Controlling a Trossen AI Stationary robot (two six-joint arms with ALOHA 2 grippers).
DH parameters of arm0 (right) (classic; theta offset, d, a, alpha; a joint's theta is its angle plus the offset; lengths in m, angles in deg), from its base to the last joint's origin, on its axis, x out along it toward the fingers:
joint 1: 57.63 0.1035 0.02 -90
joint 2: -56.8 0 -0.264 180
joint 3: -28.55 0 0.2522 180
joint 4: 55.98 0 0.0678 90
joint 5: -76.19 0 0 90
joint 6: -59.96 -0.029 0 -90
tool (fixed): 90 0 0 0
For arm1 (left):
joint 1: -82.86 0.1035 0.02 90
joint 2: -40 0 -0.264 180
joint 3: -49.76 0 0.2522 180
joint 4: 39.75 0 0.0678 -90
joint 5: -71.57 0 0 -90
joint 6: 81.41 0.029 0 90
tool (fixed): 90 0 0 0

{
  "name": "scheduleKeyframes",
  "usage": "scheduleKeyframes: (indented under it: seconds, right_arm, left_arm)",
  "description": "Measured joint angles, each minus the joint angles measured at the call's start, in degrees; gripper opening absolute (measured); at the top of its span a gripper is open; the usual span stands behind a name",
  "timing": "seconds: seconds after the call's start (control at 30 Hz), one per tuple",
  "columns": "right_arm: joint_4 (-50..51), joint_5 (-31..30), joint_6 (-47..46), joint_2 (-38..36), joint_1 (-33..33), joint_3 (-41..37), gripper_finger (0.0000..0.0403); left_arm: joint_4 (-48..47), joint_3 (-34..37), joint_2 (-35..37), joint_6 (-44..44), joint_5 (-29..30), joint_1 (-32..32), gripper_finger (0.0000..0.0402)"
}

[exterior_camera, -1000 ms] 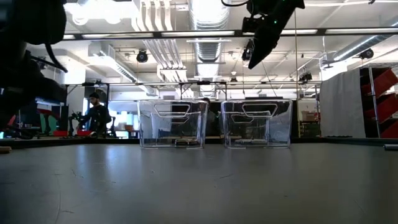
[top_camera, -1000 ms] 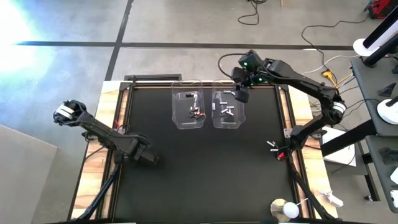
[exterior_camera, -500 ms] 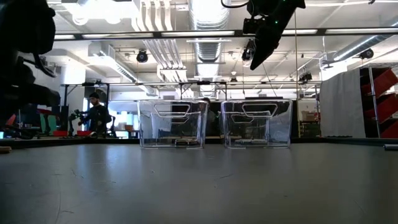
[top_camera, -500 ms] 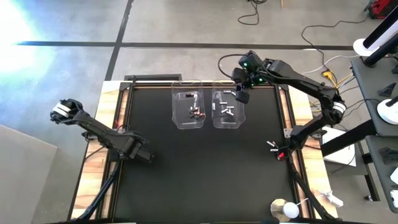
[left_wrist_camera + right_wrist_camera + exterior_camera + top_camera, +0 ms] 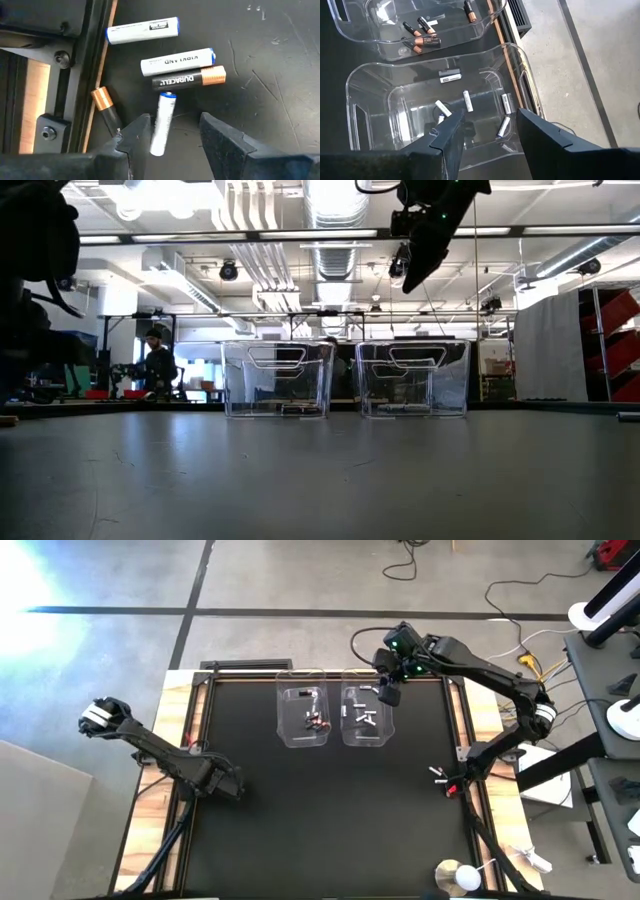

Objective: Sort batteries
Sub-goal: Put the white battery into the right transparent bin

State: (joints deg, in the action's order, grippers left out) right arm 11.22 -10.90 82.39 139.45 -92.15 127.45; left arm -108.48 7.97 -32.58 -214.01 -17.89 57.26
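Observation:
Loose batteries lie on the black mat near its left edge in the left wrist view: a white one (image 5: 162, 122), two more white ones (image 5: 177, 61) (image 5: 142, 31), a dark copper-tipped one (image 5: 189, 79) and another (image 5: 106, 107) by the frame rail. My left gripper (image 5: 172, 142) (image 5: 232, 790) hovers open, a finger on either side of the nearest white battery. My right gripper (image 5: 490, 132) (image 5: 385, 695) is open, high above the right tub (image 5: 380, 75), which holds white batteries (image 5: 468, 100). The left tub (image 5: 305, 717) holds dark batteries (image 5: 420, 25).
Both clear tubs stand side by side at the mat's far middle (image 5: 278, 378) (image 5: 412, 378). The wooden table edge and metal frame rail (image 5: 82, 95) run close beside the loose batteries. A few small objects (image 5: 437, 775) lie at the mat's right edge. A person (image 5: 155, 365) stands far behind.
My left gripper has moved a little toward the table's left edge and slightly toward the far edge, staying low over the mat.

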Motion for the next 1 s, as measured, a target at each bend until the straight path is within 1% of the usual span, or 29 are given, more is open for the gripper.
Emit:
scheduleKeyframes:
  seconds: [0.13,0.23,0.3,0.4,0.5,0.7,0.77,0.83,0.9,0.93,1.0]
  right_arm:
    - [0.2,0.0,-0.7,0.0,0.0,-0.2,0.016]
    - [0.3,0.0,-0.9,0.0,0.0,-0.3,0.0154]
    - [0.3,0.0,-0.9,0.0,0.0,-0.3,0.015]
    - [-0.4,0.0,-0.9,0.0,0.0,-0.4,0.0144]
    - [-1.5,0.0,-0.9,0.1,0.0,-0.5,0.0139]
    - [-1.9,0.0,-1.8,0.1,0.1,-0.5,0.013]
    - [-1.4,0.0,-3.5,0.1,0.3,-0.1,0.0128]
    - [-1.4,0.3,-4.9,0.0,0.7,0.5,0.0126]
    - [-1.4,1.3,-5.6,0.0,1.0,1.1,0.0123]
    - [-1.4,2.6,-6.1,0.0,1.0,1.3,0.0122]
    - [-1.7,7.1,-6.9,0.0,1.3,1.7,0.0118]
  left_arm:
    - [-1.1,-0.7,-0.3,0.4,0.0,0.0,0.0157]
    - [-1.2,-1.4,-0.4,3.7,0.5,0.0,0.0155]
    - [1.2,-1.5,-0.4,6.2,1.4,0.0,0.0154]
    - [3.3,-1.3,-0.8,7.5,1.9,0.0,0.0144]
    - [3.8,-1.7,-1.7,7.7,2.0,0.0,0.0111]
    - [4.1,-3.0,-3.9,10.9,2.6,0.0,0.0025]
    - [3.7,-3.7,-4.3,12.1,3.3,0.0,0.0012]
    - [3.5,-5.0,-4.6,12.6,5.2,0.0,0.0014]
    - [6.6,-7.3,-4.6,14.5,8.8,0.0,0.0018]
    - [8.2,-9.0,-4.5,15.8,10.5,0.1,0.0018]
    - [6.4,-11.4,-4.5,19.2,13.8,0.1,0.0016]
